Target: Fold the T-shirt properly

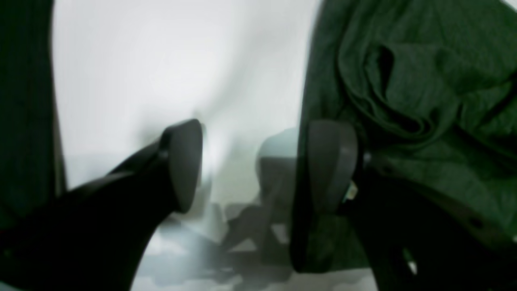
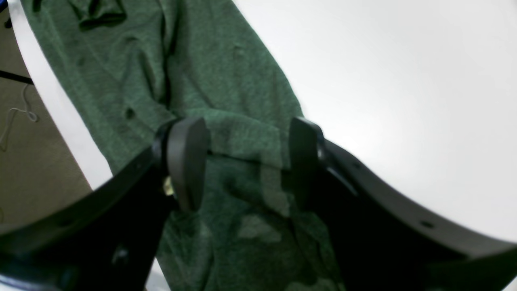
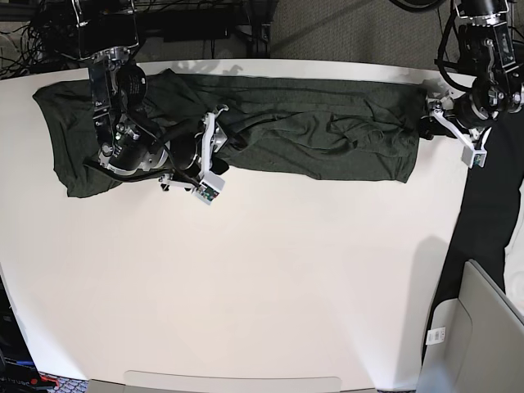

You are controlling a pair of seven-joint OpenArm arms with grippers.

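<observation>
The T-shirt [image 3: 311,135] lies as a long dark green band along the far side of the white table [image 3: 270,278], rumpled near its middle. My left gripper [image 3: 446,129] is at the shirt's right end. In the left wrist view the left gripper [image 1: 258,165] stands open with nothing between its fingers, and bunched T-shirt [image 1: 424,101] fabric lies just beside one finger [image 1: 331,161]. My right gripper [image 3: 214,154] lies over the shirt's left part near its front edge. The right wrist view shows the right gripper [image 2: 246,161] open, its jaws straddling a fold of the T-shirt [image 2: 226,81].
The shirt lies close to the table edge [image 2: 60,109], with brown floor beyond. Cables and arm mounts [image 3: 123,24] crowd the far side. A grey container [image 3: 483,336] stands off the table's right front corner, beside dark cloth [image 3: 487,221].
</observation>
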